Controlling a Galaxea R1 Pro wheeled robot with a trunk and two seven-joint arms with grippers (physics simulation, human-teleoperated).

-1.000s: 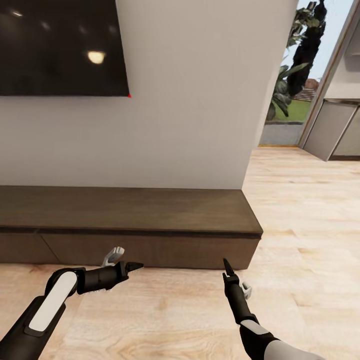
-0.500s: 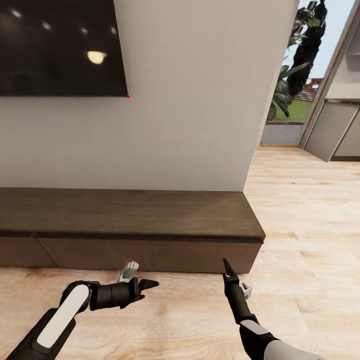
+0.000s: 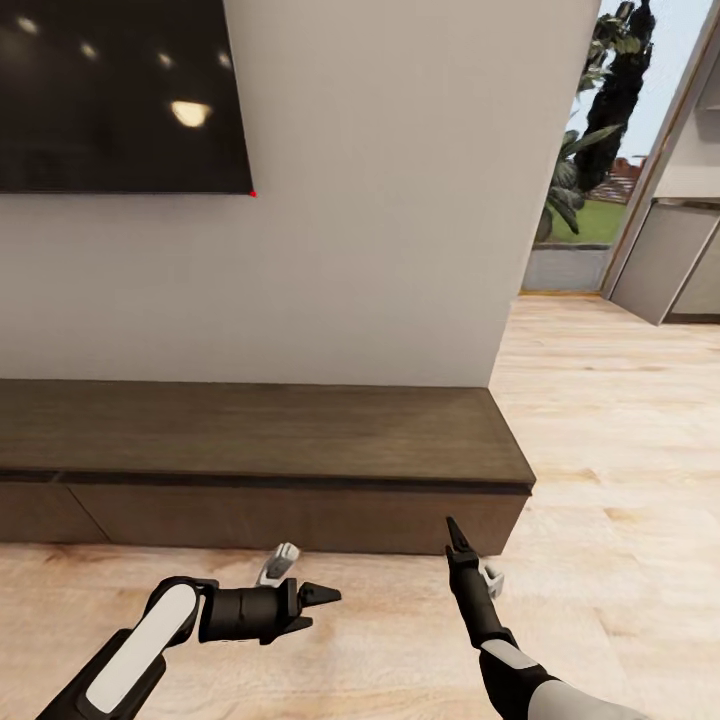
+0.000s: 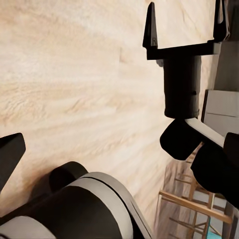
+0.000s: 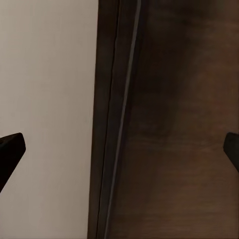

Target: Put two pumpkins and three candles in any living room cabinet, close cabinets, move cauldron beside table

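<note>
The right pincer (image 3: pixel 456 533) is pointing at the front of the cabinet (image 3: pixel 250 430), near its right end, with its fingers spread wide and holding nothing; its wrist view is showing the dark wood panel and a thin seam between the two fingertips. The left pincer (image 3: pixel 318 607) is hovering low over the floor (image 3: pixel 620 480), aimed sideways toward the right arm, also parted and empty.

The cabinet fronts are looking shut and handleless, so the likely trouble is the right fingertips skidding off the plain panel or jamming into the seam without catching an edge. The left arm is sitting close to the right one, and the two could be knocking together if either swings inward.

No brand, label or writing is readable anywhere, including on the dark wall screen (image 3: pixel 110 90).
</note>
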